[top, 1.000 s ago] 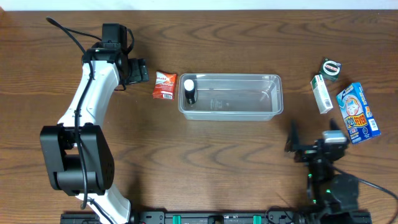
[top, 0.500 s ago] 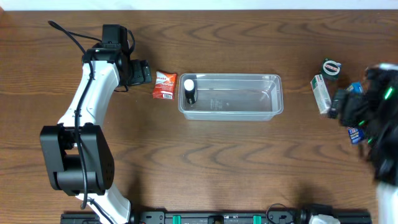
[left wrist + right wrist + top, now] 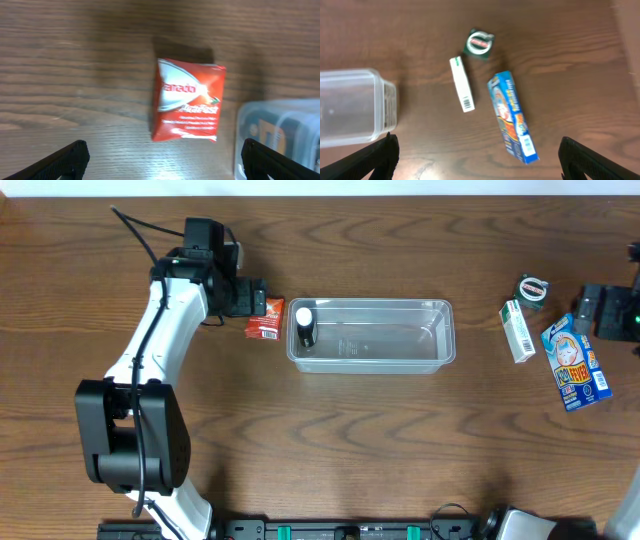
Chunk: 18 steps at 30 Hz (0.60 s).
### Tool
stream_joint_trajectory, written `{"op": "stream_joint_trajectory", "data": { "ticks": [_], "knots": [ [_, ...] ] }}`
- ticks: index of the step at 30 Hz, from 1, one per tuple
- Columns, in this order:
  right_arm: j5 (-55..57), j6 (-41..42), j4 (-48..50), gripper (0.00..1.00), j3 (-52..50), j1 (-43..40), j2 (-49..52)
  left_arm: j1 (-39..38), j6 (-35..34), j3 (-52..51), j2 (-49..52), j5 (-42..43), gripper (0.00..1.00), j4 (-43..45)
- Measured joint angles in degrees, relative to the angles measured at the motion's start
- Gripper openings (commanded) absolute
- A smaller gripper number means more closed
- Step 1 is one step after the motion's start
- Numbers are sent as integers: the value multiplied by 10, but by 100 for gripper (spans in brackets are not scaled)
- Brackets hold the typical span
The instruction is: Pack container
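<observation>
The clear container (image 3: 372, 303) lies mid-table with a small white-capped black bottle (image 3: 304, 326) standing in its left end. Just left of it is a red packet (image 3: 265, 318). My left gripper (image 3: 250, 297) hovers at the packet's upper left, open and empty. In the left wrist view the packet (image 3: 187, 100) sits ahead of the wide-apart fingers (image 3: 65, 160), with the container's corner (image 3: 280, 135) at the right. My right gripper (image 3: 606, 310) is at the far right edge, open and empty. From high up, the right wrist view shows the container's end (image 3: 352, 107).
Right of the container lie a white slim box (image 3: 517, 330), a blue box (image 3: 575, 362) and a small green round-faced item (image 3: 532, 288). The right wrist view shows the white box (image 3: 462, 90), the blue box (image 3: 512, 116) and the green item (image 3: 479, 43).
My left gripper has moved right, up close to the red packet. My right arm has swung from the table's front right up to the far right edge, beside the boxes.
</observation>
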Motion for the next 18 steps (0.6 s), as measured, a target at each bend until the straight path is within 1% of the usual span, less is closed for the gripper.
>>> {"op": "stream_joint_trajectory", "data": {
  "ticks": [3, 5, 6, 12, 18],
  "knots": [
    [-9, -20, 2, 99, 0, -3, 42, -9, 3, 0, 0, 4, 98, -15],
    [-11, -29, 3, 98, 0, -9, 68, -13, 4, 0, 0, 4, 98, -23],
    [-12, -32, 3, 96, 0, -14, 82, -14, 5, 0, 0, 5, 98, -24],
    [-14, -47, 4, 95, 0, -53, 140, -14, 11, 0, 0, 6, 98, -26],
    [-14, -60, 3, 81, 0, -96, 186, -14, 11, 0, 0, 6, 98, -26]
  ]
}}
